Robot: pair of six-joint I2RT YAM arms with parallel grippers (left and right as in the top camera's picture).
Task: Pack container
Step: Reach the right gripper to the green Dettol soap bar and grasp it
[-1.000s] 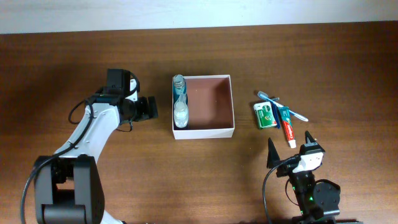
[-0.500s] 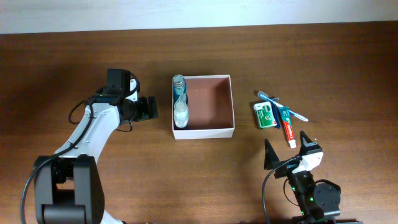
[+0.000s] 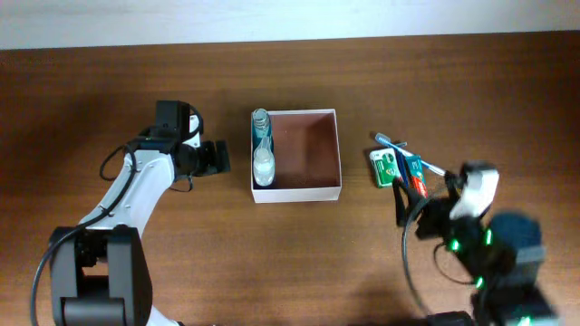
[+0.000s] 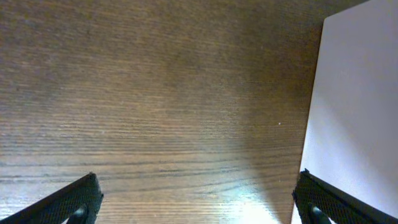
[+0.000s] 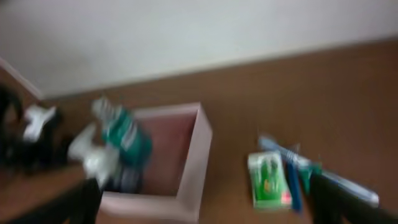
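The container (image 3: 297,193), a square white-walled box with a pinkish-brown inside, stands at the table's middle. Two clear bottles (image 3: 262,149), one with teal liquid, lie along its left inner wall. A green-and-white packet (image 3: 386,167), a blue toothbrush (image 3: 396,142) and a toothpaste tube (image 3: 416,178) lie to its right. My left gripper (image 3: 218,156) is open and empty just left of the box; its wrist view shows the white wall (image 4: 357,112). My right gripper (image 3: 424,187) is open above the toothpaste, blurred by motion. Its wrist view shows the container (image 5: 196,158), bottles (image 5: 121,143) and packet (image 5: 267,180).
Dark wooden table (image 3: 109,72) all around, with a pale wall strip along the far edge (image 3: 290,18). The right arm's body (image 3: 485,244) hangs over the front right of the table.
My right gripper has risen from the front edge and moved back toward the toiletries, now over the toothpaste. The left arm and the container have not moved.
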